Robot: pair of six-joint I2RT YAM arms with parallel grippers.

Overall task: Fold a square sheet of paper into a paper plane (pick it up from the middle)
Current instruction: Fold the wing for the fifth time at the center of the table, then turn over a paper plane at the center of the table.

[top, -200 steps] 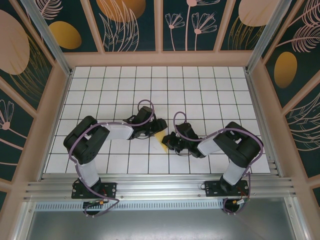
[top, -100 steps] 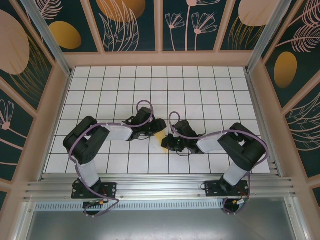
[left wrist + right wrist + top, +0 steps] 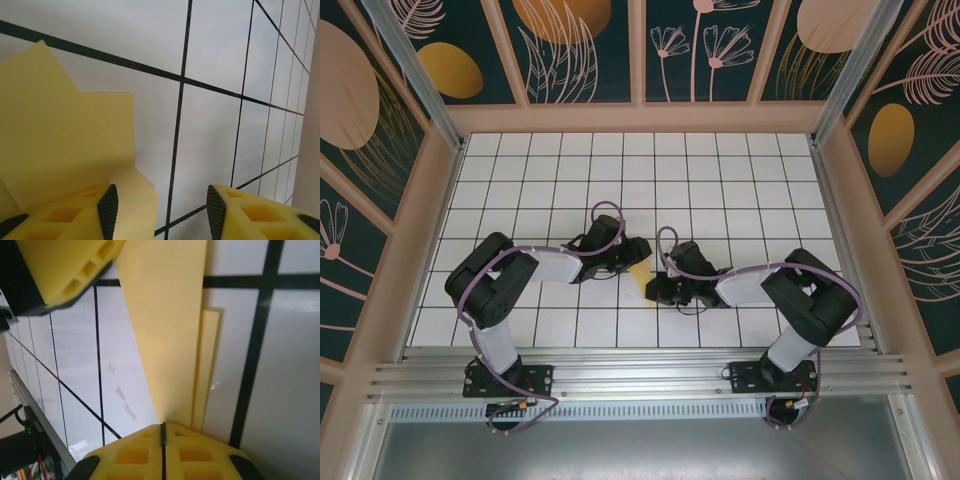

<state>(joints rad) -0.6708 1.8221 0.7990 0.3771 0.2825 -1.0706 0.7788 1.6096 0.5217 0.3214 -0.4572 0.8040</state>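
Yellow square sheet of paper (image 3: 639,272) lies partly folded near the middle of the white tiled surface (image 3: 720,170), in the narrow gap between the two arms' heads. From above, just a small yellow patch of it shows between them.

Close up from the left wrist, the sheet (image 3: 55,130) shows overlapping layers with angled edges, one corner pointing up toward a dark grid line. The left gripper (image 3: 162,207) is released, its jaws standing apart over bare tile and a grid line. One of its yellow fingers (image 3: 75,210) sits over the near edge of the paper; I cannot tell whether it presses on it.

From the right wrist, the paper (image 3: 165,315) runs as a long yellow band straight down to the right gripper (image 3: 162,427), with a second narrower layer just beside it. That gripper is clenched, its two pads meeting along a thin seam, and the end of the band goes in right at that seam, so it looks pinched there. The left gripper's yellow finger (image 3: 70,265) sits at the far end of the band.

In the overhead view the left gripper (image 3: 640,254) and the right gripper (image 3: 653,290) are close together.
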